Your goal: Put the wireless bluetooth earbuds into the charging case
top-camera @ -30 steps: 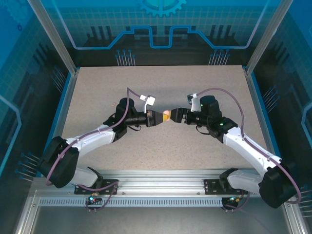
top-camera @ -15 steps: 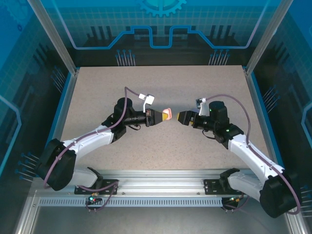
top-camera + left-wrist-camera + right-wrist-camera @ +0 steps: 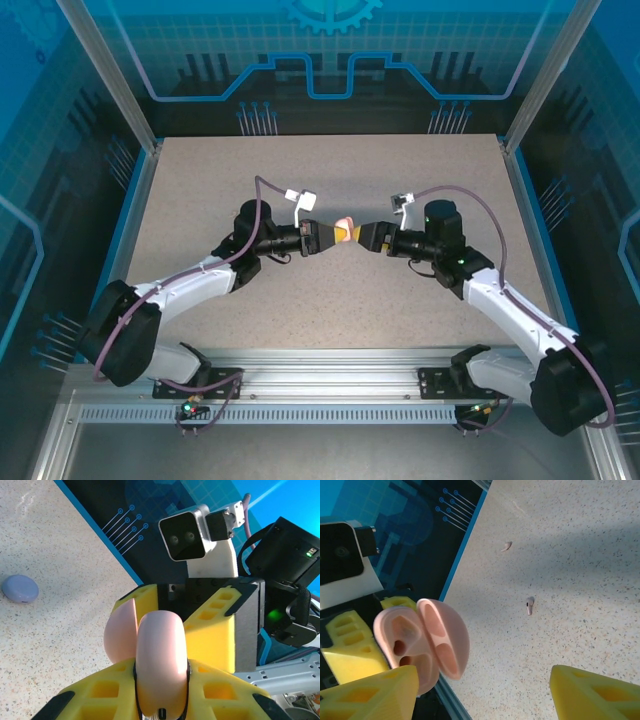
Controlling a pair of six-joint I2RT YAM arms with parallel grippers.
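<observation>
My left gripper [image 3: 333, 235] is shut on the pink charging case [image 3: 344, 232], holding it above the middle of the table. In the left wrist view the case [image 3: 161, 660] stands on edge between my yellow fingers [image 3: 100, 692], its lid [image 3: 120, 630] swung open to the left. The right wrist view looks into the open case [image 3: 400, 640], whose lid [image 3: 444, 637] hangs beside it and whose sockets look empty. My right gripper [image 3: 367, 236] is open, close to the case, with its fingers [image 3: 592, 695] spread wide. Two tiny earbuds [image 3: 506, 546] [image 3: 530, 605] lie on the table below.
A closed purple round case [image 3: 20, 588] rests on the speckled table [image 3: 300, 170] near its blue edge. The table's blue border [image 3: 465, 550] and dark wall panels run well away from the grippers. Both arms meet at mid-table.
The right gripper drew back to the right, away from the pink case, and has now come in close to it again. The left gripper has kept hold of the case.
</observation>
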